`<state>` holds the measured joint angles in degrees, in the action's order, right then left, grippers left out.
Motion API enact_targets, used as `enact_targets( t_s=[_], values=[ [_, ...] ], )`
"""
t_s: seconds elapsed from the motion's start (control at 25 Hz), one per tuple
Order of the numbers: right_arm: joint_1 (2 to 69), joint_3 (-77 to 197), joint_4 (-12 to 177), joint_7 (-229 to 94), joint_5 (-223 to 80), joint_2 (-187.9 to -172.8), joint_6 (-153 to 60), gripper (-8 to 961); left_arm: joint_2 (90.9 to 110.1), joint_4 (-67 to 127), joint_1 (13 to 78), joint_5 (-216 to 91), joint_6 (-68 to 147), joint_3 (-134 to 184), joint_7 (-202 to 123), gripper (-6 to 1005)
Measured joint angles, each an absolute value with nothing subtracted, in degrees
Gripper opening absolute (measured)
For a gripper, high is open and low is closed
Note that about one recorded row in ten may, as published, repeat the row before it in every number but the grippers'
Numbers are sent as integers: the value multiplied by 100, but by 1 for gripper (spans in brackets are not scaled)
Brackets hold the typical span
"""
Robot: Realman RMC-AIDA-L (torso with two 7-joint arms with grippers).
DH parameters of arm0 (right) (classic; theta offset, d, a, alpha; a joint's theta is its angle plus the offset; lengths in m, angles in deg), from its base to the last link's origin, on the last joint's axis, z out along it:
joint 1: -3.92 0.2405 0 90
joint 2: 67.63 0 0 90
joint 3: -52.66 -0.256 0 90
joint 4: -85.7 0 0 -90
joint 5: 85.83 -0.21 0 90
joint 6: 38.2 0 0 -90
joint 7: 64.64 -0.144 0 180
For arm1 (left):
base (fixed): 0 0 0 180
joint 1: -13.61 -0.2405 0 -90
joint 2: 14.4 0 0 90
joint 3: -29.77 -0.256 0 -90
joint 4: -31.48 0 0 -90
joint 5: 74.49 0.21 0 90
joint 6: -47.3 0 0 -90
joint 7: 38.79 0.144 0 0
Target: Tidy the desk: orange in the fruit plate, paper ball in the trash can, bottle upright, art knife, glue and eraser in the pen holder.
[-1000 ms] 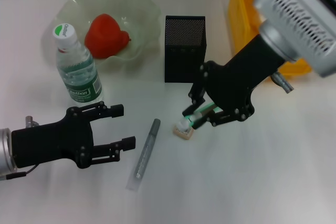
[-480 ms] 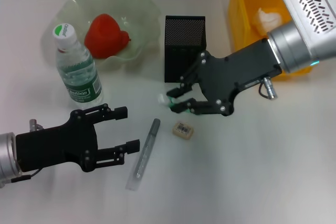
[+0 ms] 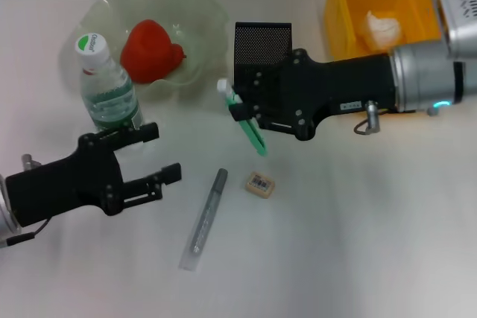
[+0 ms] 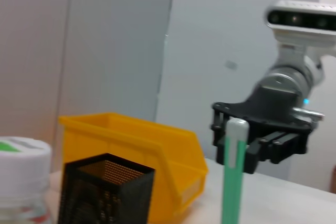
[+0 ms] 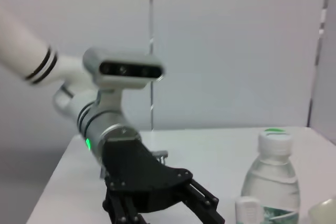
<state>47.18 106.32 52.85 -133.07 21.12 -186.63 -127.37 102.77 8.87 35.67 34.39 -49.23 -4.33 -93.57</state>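
My right gripper (image 3: 241,112) is shut on the mint-green art knife (image 3: 254,138), held tilted above the desk (image 3: 350,243) just in front of the black mesh pen holder (image 3: 262,44). In the left wrist view the art knife (image 4: 233,177) stands nearly upright. The grey glue (image 3: 207,212) and the beige eraser (image 3: 260,183) lie on the desk below it. My left gripper (image 3: 159,153) hovers open beside the glue, in front of the upright bottle (image 3: 109,98). The red bell pepper (image 3: 151,50) sits in the fruit plate (image 3: 203,7). The paper ball (image 3: 380,29) lies in the yellow trash can (image 3: 346,5).
The fruit plate, pen holder and trash can line the far edge of the desk. The bottle stands close to my left gripper's fingers. My right arm reaches across in front of the trash can. Bare desk lies toward the front and right.
My right gripper has lifted the art knife off the desk near the eraser and carried it left and back toward the pen holder. My left gripper has drifted slightly toward the bottle.
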Motion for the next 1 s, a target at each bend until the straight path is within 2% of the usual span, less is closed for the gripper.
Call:
enact_targets(
  t_s=[0.44,1.0],
  values=[
    [3956,10567,5341,-13463,1425,-18672,-13048,173,10377,1062,3561,3444,-4658,-389,-9306,784],
    [3586,10538,6473,-12019,335,-18698,-12974,173,10397,1136,3594,3433,-4618,-433,-9236,785]
  ],
)
